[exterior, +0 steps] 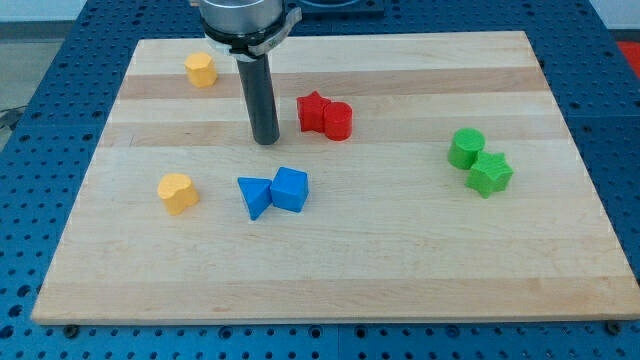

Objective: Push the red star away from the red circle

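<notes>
The red star (313, 111) lies on the wooden board (400, 260) above centre, touching the red circle (338, 121), which sits at its right and slightly lower. My tip (266, 140) rests on the board left of the red star, a small gap away, and above the blue blocks.
A blue triangle (254, 196) and a blue cube (290, 189) touch below my tip. A yellow heart (178, 192) lies at the left, a yellow hexagon (200, 69) at the top left. A green circle (466, 147) and green star (490, 173) touch at the right.
</notes>
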Controlling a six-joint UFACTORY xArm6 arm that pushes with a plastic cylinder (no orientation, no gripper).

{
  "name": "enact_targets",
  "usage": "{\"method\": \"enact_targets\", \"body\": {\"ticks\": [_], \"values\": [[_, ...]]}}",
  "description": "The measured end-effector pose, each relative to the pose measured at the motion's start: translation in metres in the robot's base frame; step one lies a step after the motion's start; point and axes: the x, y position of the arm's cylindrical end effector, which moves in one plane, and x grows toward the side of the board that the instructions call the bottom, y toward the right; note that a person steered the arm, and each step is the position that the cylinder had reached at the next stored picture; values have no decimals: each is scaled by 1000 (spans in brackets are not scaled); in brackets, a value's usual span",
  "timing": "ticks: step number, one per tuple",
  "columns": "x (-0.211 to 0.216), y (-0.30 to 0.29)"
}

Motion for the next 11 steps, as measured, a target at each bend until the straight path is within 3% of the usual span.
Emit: {"method": "enact_targets", "body": {"ticks": [1,3,6,8,11], "values": [[21,15],[4,50],[-84,81],[-35,72],[-79,56]]}}
